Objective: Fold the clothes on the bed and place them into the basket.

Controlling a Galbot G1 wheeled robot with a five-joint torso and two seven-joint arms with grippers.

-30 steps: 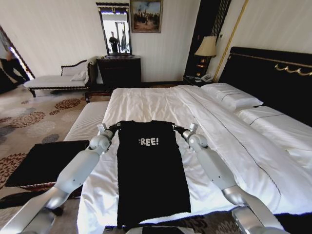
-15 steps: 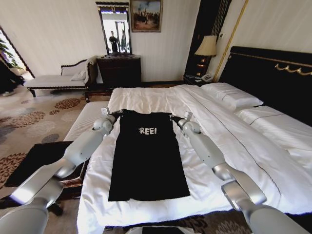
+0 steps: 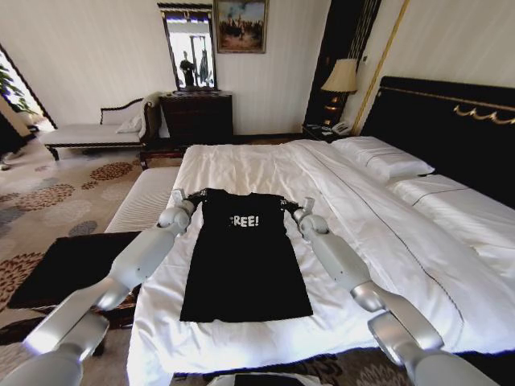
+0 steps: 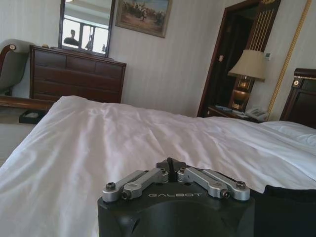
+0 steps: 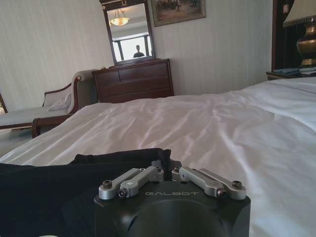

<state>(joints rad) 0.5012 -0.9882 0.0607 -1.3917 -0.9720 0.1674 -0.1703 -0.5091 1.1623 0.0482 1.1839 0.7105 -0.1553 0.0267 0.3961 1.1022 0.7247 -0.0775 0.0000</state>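
Nearest the robot lies the hem of the black short-sleeved T-shirt with white "FREE!" lettering (image 3: 245,261), spread flat and face up on the very large white-sheeted bed with the tall black headboard (image 3: 378,233). Up at its shoulders sit both arms. The left gripper (image 3: 190,197) has its fingers drawn together on the left shoulder edge, and the right gripper (image 3: 293,207) is pinched on the right shoulder (the wrist views show each linkage closed, with black cloth at the tips). Beside the bed on the robot's left stands the rectangular brown wicker basket with the black fabric top (image 3: 72,265).

This looks like the laying-out step, with no fold made yet. A lengthwise fold would call for both grips lifting evenly.
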